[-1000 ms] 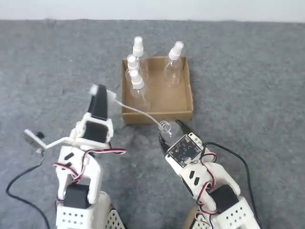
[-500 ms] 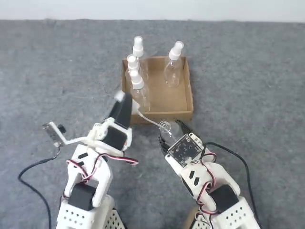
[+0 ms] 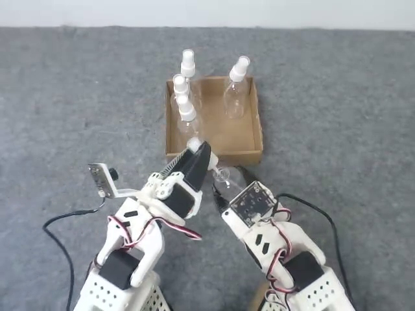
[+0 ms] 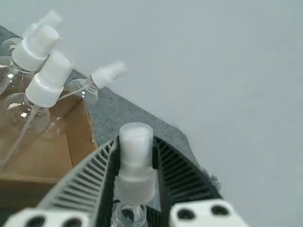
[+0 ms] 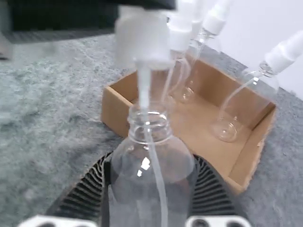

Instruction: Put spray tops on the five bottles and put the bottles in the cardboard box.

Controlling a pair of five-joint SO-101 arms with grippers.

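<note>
4 capped bottles (image 3: 235, 97) stand in the cardboard box (image 3: 257, 126); beside it the right gripper (image 3: 228, 179) holds the 5th bottle (image 5: 150, 163), and the left gripper (image 3: 196, 153) holds its unseated spray top (image 4: 136, 151).

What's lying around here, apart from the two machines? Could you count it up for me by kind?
Brown cardboard box: 1
Clear plastic bottles: 5 (four standing in the box, one in the right pincer)
White spray tops: 5 (four on the boxed bottles, one in the left pincer)
Total: 11
</note>
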